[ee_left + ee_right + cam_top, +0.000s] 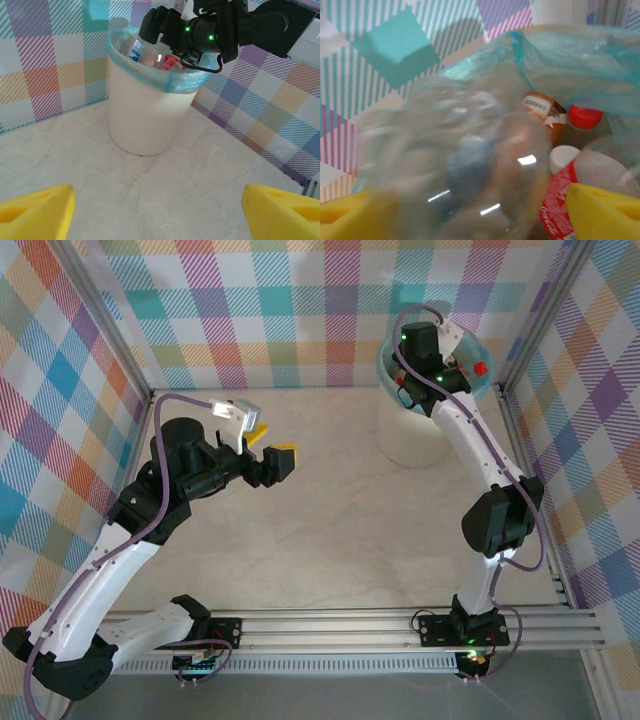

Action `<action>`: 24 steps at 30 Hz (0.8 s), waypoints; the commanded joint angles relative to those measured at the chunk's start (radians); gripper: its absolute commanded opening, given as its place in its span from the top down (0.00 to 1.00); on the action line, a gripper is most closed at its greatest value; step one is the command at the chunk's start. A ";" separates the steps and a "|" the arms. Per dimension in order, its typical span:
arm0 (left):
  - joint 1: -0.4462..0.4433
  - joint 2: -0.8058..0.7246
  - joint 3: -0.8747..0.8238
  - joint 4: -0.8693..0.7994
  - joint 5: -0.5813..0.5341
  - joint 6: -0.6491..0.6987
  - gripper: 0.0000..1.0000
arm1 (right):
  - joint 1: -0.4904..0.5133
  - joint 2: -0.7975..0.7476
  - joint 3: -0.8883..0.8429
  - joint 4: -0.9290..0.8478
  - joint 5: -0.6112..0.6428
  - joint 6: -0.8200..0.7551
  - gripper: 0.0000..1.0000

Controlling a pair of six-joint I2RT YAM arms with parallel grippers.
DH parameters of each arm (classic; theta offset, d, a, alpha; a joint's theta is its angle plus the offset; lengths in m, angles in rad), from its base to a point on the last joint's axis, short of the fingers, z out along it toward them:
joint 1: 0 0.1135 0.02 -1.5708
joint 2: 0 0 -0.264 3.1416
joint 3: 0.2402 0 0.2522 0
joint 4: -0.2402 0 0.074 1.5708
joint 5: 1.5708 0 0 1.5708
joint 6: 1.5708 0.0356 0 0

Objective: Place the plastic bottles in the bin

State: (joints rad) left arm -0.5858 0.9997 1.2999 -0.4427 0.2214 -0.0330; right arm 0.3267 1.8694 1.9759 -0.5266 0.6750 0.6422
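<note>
The white bin (410, 440) with its teal bag (580, 60) stands at the far right of the table. My right gripper (443, 355) hangs over its mouth. In the right wrist view a blurred clear bottle (470, 165) lies between the yellow fingers (605, 210), which stand wide apart, so the right gripper (480, 212) is open. Below it in the bin lie a red-labelled bottle (560, 210), an orange one (545, 112), a red cap (584, 116) and a white cap (563, 157). My left gripper (272, 448) is open and empty above the table, facing the bin (145, 110).
Checked walls with metal posts close in the table on three sides. The bin sits close to the back right corner. The right arm (220, 25) reaches across the bin's rim in the left wrist view. Bare marbled tabletop (165, 185) lies between the left gripper and the bin.
</note>
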 commanded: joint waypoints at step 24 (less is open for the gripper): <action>0.006 -0.001 -0.028 0.019 0.004 -0.062 0.14 | 0.018 0.039 0.356 -0.180 -0.040 -0.183 0.06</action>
State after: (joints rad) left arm -0.5858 0.9993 1.2839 -0.4419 0.2180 -0.0860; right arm 0.3412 1.8305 2.2616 -0.6407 0.6128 0.5388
